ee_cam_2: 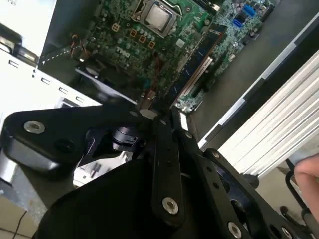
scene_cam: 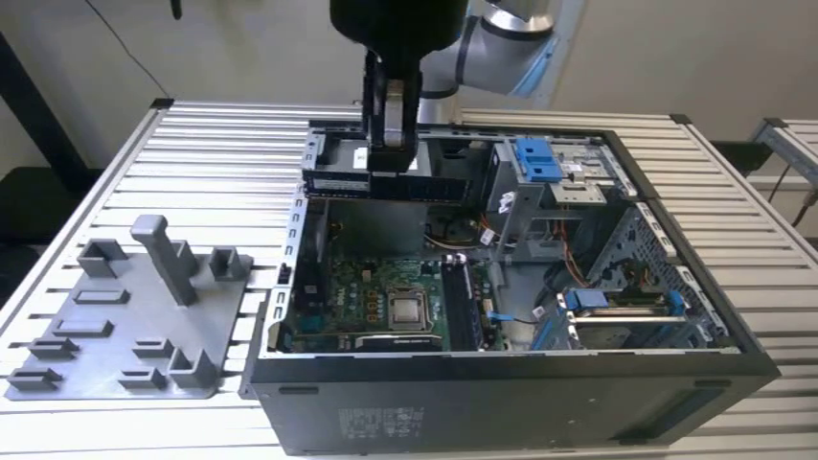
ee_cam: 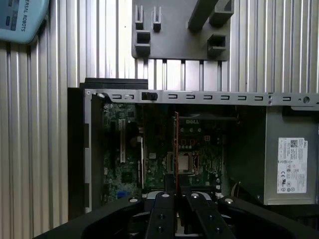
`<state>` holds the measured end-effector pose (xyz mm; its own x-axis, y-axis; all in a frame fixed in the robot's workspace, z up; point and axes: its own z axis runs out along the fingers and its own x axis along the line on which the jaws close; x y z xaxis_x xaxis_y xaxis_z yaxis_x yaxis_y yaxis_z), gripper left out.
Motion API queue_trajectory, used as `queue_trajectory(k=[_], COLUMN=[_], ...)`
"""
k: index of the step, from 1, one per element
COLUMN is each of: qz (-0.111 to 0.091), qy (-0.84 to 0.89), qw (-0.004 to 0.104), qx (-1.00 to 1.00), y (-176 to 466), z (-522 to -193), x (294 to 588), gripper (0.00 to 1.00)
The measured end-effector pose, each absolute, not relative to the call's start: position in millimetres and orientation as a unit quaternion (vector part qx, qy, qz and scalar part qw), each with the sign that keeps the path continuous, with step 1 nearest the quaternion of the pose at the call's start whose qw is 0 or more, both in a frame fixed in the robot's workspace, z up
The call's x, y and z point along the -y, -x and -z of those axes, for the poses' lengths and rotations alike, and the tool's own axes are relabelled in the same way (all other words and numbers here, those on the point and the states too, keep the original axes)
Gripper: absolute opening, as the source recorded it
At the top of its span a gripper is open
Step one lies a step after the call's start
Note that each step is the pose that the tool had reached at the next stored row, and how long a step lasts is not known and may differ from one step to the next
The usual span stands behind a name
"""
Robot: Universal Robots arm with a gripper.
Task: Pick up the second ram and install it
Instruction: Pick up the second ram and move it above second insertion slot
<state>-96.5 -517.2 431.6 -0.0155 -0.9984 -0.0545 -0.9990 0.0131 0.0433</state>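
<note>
Gripper (scene_cam: pixel 390 158) pinches second ram (scene_cam: pixel 442 187) above case (scene_cam: pixel 511 402), covering its middle.

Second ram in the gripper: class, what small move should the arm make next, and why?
Probably a slow sideways move at about the same height, to the right in the exterior view. The gripper is shut on the second ram and holds it level above the open computer case, touching nothing else. The board's processor lies exposed below, so lining up above the board seems the sensible step.
</note>
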Motion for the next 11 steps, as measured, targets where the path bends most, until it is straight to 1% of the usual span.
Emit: queue_trajectory(k=[11], qz=[-0.036], qy=[0.702], qw=[0.002], qx=[-0.712], y=[58], z=[-431], x=[517], gripper=[0.14])
